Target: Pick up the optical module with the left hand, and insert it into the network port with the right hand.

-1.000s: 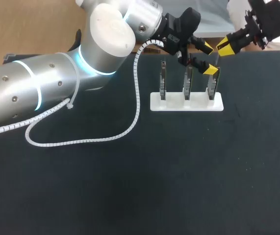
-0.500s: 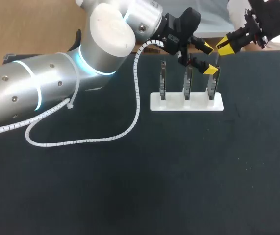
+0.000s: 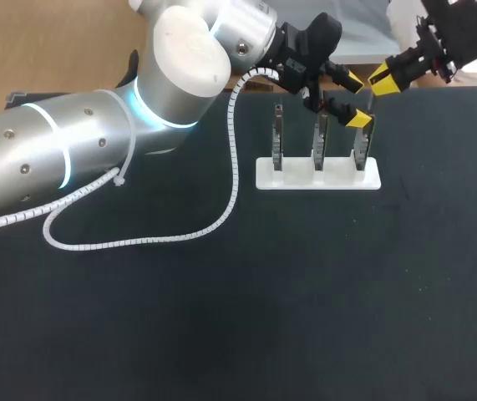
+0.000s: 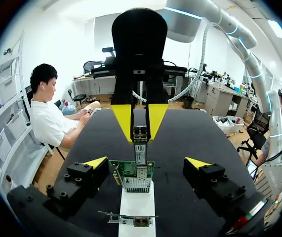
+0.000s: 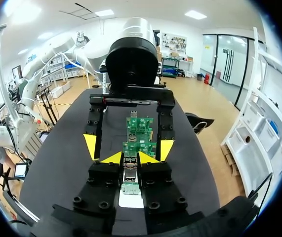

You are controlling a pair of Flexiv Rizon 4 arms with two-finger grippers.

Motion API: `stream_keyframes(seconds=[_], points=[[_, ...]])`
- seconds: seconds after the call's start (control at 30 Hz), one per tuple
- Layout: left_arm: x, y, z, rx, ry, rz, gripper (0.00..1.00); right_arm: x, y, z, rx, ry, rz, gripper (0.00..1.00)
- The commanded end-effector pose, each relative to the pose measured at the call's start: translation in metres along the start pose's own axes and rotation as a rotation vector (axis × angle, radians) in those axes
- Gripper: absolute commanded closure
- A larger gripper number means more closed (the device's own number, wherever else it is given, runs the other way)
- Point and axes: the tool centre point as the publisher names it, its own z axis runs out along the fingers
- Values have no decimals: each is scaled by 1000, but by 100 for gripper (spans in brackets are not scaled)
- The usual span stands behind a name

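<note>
The optical module [image 4: 140, 135], a small silver block with a white label, is pinched between my right gripper's [image 4: 140, 118] yellow tips, straight above the nearest green board [image 4: 133, 170]. In the head view that gripper [image 3: 382, 82] hangs over the rightmost of three upright boards [image 3: 362, 142] on the white stand [image 3: 318, 175]. My left gripper [image 3: 355, 100] stands wide open with one finger either side of that board, touching nothing. In the right wrist view my right gripper [image 5: 130, 159] is shut on the module [image 5: 129, 175], with the boards [image 5: 140, 129] in a row ahead.
A white spiral cable [image 3: 180, 234] from the left arm hangs in a loop above the black table [image 3: 263, 317]. The left arm's large silver body [image 3: 96, 142] covers the table's back left.
The right gripper with the module has kept still. The left arm has kept still.
</note>
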Motion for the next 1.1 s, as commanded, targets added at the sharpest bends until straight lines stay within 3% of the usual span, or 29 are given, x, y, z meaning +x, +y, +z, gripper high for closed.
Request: stream_keyframes(seconds=[0.03,1.1], points=[[-1,2,0,4,4,0,0,1,0,1,0,0,4,100],[-1,2,0,4,4,0,0,-7,1,-2,-20,-5,23,100]])
